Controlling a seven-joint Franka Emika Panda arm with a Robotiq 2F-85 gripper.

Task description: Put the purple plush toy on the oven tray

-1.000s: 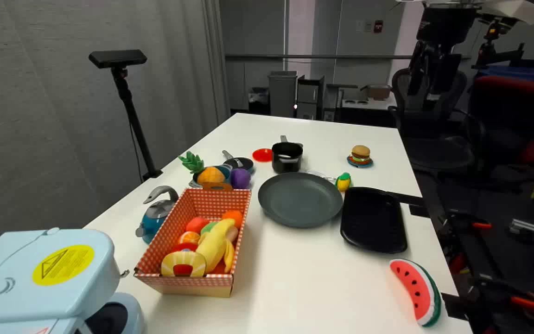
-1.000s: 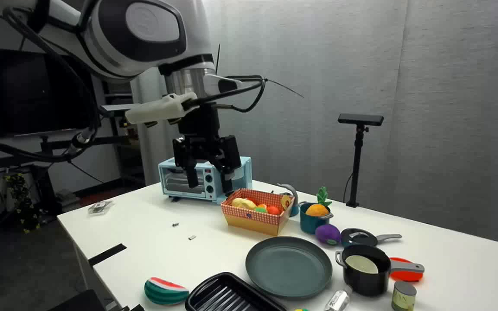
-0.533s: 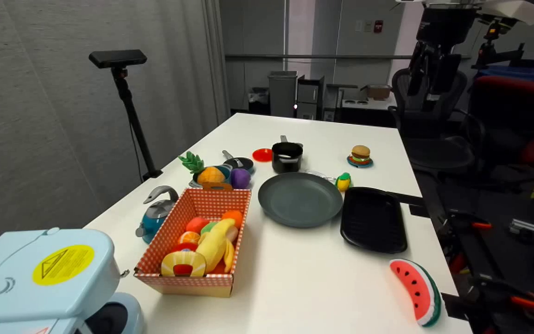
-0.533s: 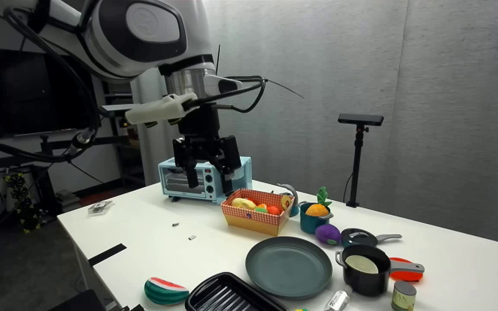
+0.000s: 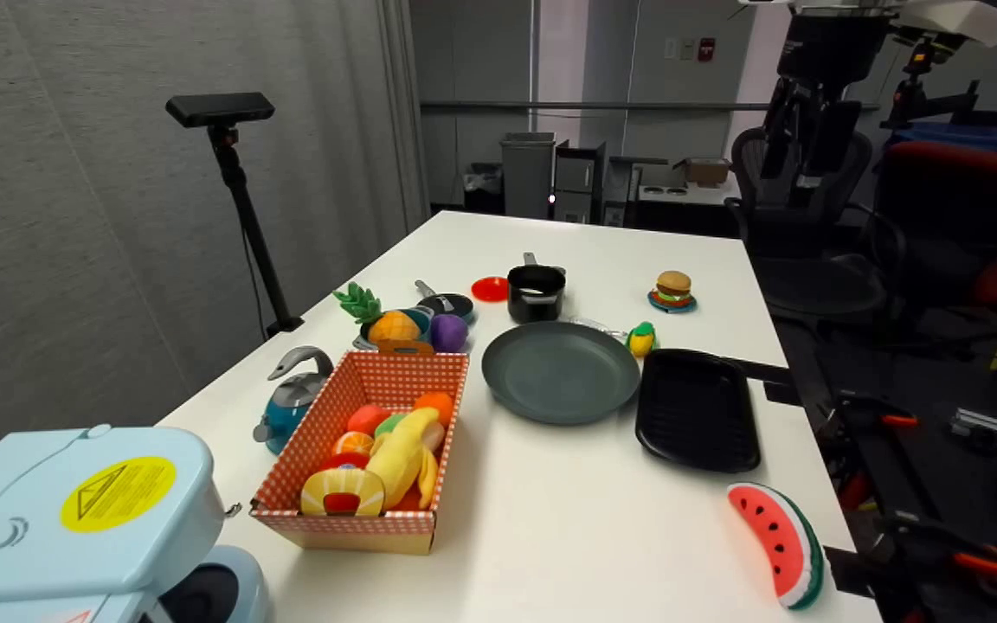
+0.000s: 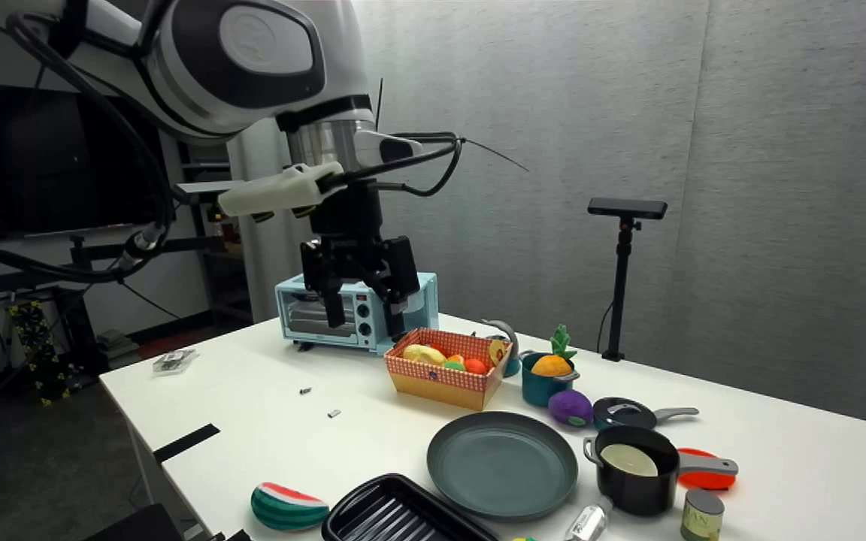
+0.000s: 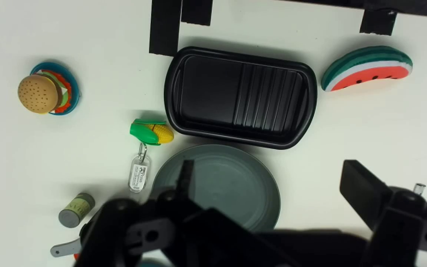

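The purple plush toy (image 5: 449,333) lies on the table beside the teal pot in both exterior views (image 6: 570,407); it is out of view in the wrist view. The black oven tray (image 5: 697,411) lies beside the round grey plate; it is cut off at the bottom edge in an exterior view (image 6: 405,517) and shows whole in the wrist view (image 7: 211,89). Nothing lies on it. My gripper (image 6: 365,323) is open and empty, high above the table, pointing down. In the wrist view its spread fingers (image 7: 267,167) overlap the plate and bare table.
The round grey plate (image 5: 561,372) lies between toy and tray. The teal pot (image 6: 542,383) holds a pineapple. A pan (image 6: 623,412), a black pot (image 6: 636,481) and a checked fruit basket (image 5: 360,523) stand near. Corn (image 7: 152,132) and a watermelon slice (image 7: 369,68) flank the tray.
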